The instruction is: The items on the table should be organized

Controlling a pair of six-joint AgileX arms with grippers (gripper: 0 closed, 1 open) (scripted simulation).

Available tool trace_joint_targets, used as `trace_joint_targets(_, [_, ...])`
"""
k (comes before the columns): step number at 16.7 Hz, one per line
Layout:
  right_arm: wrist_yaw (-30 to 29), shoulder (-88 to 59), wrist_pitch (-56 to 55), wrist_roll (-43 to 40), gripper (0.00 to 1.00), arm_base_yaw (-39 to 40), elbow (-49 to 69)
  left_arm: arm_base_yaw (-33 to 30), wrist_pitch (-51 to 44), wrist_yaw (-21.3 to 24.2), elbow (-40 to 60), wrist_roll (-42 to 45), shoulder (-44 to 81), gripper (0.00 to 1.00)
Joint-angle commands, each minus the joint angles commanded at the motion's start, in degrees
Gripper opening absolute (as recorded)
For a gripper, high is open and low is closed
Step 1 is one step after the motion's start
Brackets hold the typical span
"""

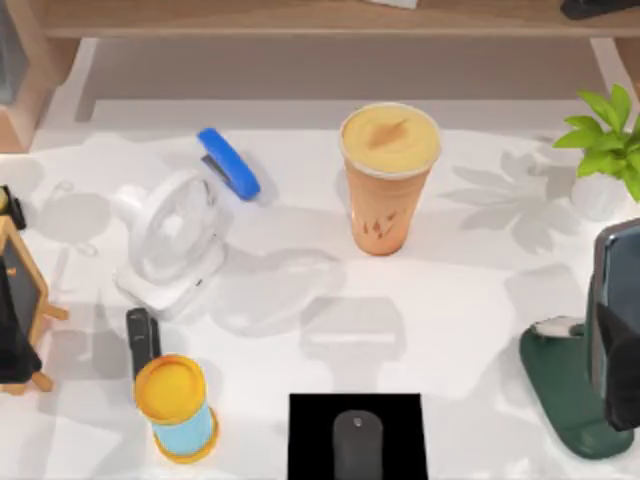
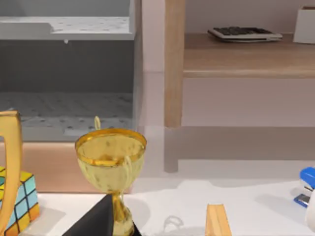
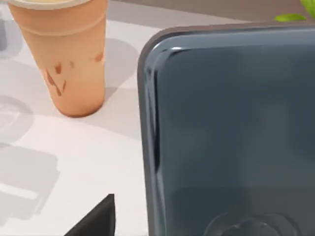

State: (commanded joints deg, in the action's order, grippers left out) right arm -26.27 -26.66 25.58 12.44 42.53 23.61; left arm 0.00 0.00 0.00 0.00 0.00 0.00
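The white table (image 1: 470, 300) runs under a brown wooden shelf (image 1: 300, 18) along the top edge of the top view, crowded at the left and open through the middle.

The phone (image 1: 612, 325) stands at the right edge of that frame, upright over a dark green stand (image 1: 565, 385), its long axis running up and down. In the right wrist view the phone (image 3: 231, 132) sits very close to the camera, so we judge our right arm far nearer to it than the left. Only part of each set of fingers can be made out, so we cannot tell how they stand, nor whether the phone is held or resting in the stand.

The orange drink cup (image 1: 388, 180) stands upright in the upper centre, well apart from the phone. The dark grey mouse (image 1: 357, 445) lies on a black pad (image 1: 310, 430) at the bottom centre, long axis pointing up the frame.

Open room lies between cup, mouse and phone. At the left, the white desk fan (image 1: 170, 240), blue stapler (image 1: 230, 163) and a yellow-lidded blue canister (image 1: 178, 410) crowd the surface. A potted plant (image 1: 605, 140) stands at the upper right, above the phone. The left wrist view faces a gold trophy (image 2: 110, 172) and a puzzle cube (image 2: 19, 199).
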Motion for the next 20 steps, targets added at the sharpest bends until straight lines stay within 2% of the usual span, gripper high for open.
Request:
trace_joint_targets(4, [-2.9, 1.6, 3.3, 1.9, 1.00, 3.3, -0.1, 0.0, 0.0, 0.0, 0.0, 0.0, 0.0, 1.00])
trace_joint_targets(10, [-2.4, 1.8, 2.7, 1.5, 1.00, 2.5, 0.2, 0.0, 0.0, 0.0, 0.0, 0.0, 0.0, 1.00])
trace_joint_targets(14, [3.9, 6.7, -3.8, -1.8, 1.00, -5.4, 0.6, 0.0, 0.0, 0.0, 0.0, 0.0, 0.0, 1.00])
trace_joint_targets(20, [17.7, 17.6, -17.7, -8.5, 1.00, -24.8, -5.2, 0.0, 0.0, 0.0, 0.0, 0.0, 0.0, 1.00])
